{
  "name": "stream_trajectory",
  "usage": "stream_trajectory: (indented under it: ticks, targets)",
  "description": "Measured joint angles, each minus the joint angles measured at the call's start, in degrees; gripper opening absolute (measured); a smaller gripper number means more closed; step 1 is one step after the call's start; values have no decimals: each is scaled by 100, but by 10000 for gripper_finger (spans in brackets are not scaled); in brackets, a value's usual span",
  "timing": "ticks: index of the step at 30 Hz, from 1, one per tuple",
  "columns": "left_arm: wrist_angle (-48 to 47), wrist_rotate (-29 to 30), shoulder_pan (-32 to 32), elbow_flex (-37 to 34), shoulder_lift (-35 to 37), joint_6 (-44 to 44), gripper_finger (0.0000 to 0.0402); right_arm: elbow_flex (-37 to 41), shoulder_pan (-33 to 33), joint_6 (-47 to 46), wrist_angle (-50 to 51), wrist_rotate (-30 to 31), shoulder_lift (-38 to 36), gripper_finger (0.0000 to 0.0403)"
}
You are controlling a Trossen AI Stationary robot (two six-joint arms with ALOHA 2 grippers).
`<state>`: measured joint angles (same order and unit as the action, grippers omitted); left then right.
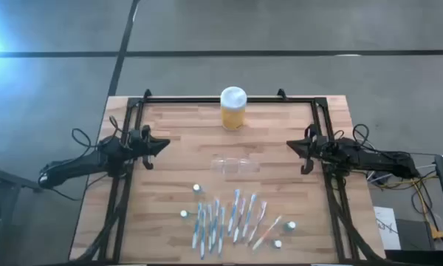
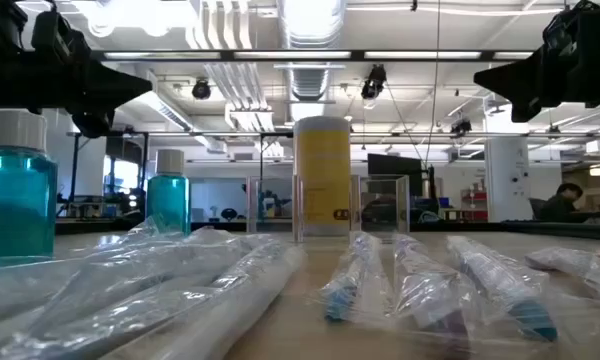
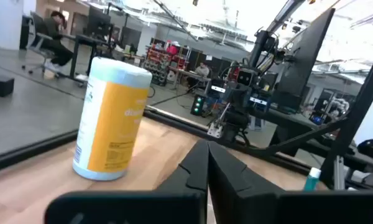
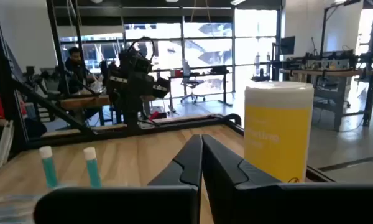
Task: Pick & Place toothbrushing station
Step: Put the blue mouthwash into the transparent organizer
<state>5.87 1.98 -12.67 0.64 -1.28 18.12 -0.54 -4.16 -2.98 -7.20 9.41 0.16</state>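
Fingers pressed together on left gripper (image 1: 165, 144) and right gripper (image 1: 290, 145), both empty; toothbrushing station (image 1: 232, 165) midway between (see-through, thin-walled) — likely to slip or tip if pinched off-centre.

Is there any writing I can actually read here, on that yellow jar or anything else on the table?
None can be read.
Yellow jar: printed lines and a dark mark on its label, too blurred to read.
Wrapped toothbrushes: no legible print.
Small blue bottles: no label visible.
Toothbrushing station: clear plastic, no marking seen.
Paper by the table's right edge: marks too small to read.
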Motion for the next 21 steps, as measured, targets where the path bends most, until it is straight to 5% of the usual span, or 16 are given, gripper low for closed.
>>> stream_trajectory:
  ticks: [21]
  targets:
    - [322, 36, 5, 83, -15, 262, 4, 0, 0, -50, -185, -87, 2, 8]
